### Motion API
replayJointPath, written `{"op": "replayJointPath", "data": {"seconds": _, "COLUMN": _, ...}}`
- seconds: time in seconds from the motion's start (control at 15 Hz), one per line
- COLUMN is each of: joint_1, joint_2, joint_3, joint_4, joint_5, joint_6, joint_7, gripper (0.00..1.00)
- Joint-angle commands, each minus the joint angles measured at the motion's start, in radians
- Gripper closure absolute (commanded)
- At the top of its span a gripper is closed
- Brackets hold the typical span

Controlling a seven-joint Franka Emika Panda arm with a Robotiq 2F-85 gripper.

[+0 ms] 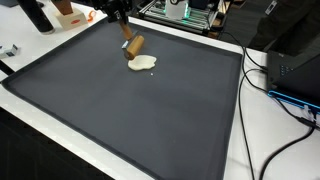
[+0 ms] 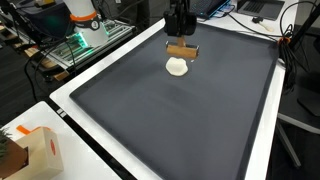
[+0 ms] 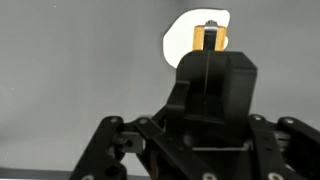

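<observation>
Wooden block [image 2: 181, 50] tan, short, above white patch [image 2: 177, 67]

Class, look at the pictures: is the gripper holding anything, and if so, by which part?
The gripper is shut on a brown cylinder, gripped by its handle, just above a white blob.

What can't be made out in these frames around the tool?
- Wrist view: the tool hides its own fingertips and most of the brown block; grip unclear.
- Both exterior views: the pale patch is too small to identify; contact with the block unclear.
- Exterior view: arm cut off by the top edge.
</observation>
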Motion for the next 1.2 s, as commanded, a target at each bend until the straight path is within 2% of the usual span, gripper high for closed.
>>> {"op": "replayJointPath", "data": {"seconds": 0.0, "joint_1": 0.022, "joint_2": -0.044, "joint_3": 0.002, "joint_4": -0.012, "joint_5": -0.155, "joint_6": 0.004, "joint_7": 0.125, "gripper": 0.77}}
{"op": "replayJointPath", "data": {"seconds": 0.13, "joint_1": 0.031, "joint_2": -0.055, "joint_3": 0.006, "joint_4": -0.007, "joint_5": -0.242, "joint_6": -0.012, "joint_7": 0.177, "gripper": 0.77}}
{"op": "replayJointPath", "data": {"seconds": 0.2, "joint_1": 0.022, "joint_2": -0.026, "joint_3": 0.004, "joint_4": 0.002, "joint_5": -0.167, "joint_6": 0.000, "joint_7": 0.119, "gripper": 0.52}}
{"op": "replayJointPath", "data": {"seconds": 0.33, "joint_1": 0.028, "joint_2": -0.033, "joint_3": 0.006, "joint_4": 0.002, "joint_5": -0.208, "joint_6": 0.000, "joint_7": 0.149, "gripper": 0.52}}
{"op": "replayJointPath", "data": {"seconds": 0.67, "joint_1": 0.030, "joint_2": -0.035, "joint_3": 0.006, "joint_4": 0.001, "joint_5": -0.213, "joint_6": 0.000, "joint_7": 0.151, "gripper": 0.52}}
{"op": "replayJointPath", "data": {"seconds": 0.73, "joint_1": 0.030, "joint_2": -0.035, "joint_3": 0.006, "joint_4": 0.001, "joint_5": -0.213, "joint_6": 0.000, "joint_7": 0.151, "gripper": 0.77}}
{"op": "replayJointPath", "data": {"seconds": 0.8, "joint_1": 0.032, "joint_2": -0.037, "joint_3": 0.007, "joint_4": 0.004, "joint_5": -0.225, "joint_6": -0.005, "joint_7": 0.165, "gripper": 0.77}}
{"op": "replayJointPath", "data": {"seconds": 0.93, "joint_1": 0.038, "joint_2": -0.041, "joint_3": 0.008, "joint_4": 0.019, "joint_5": -0.264, "joint_6": -0.047, "joint_7": 0.261, "gripper": 0.77}}
{"op": "replayJointPath", "data": {"seconds": 1.13, "joint_1": 0.050, "joint_2": -0.037, "joint_3": 0.010, "joint_4": 0.051, "joint_5": -0.376, "joint_6": -0.136, "joint_7": 0.492, "gripper": 0.77}}
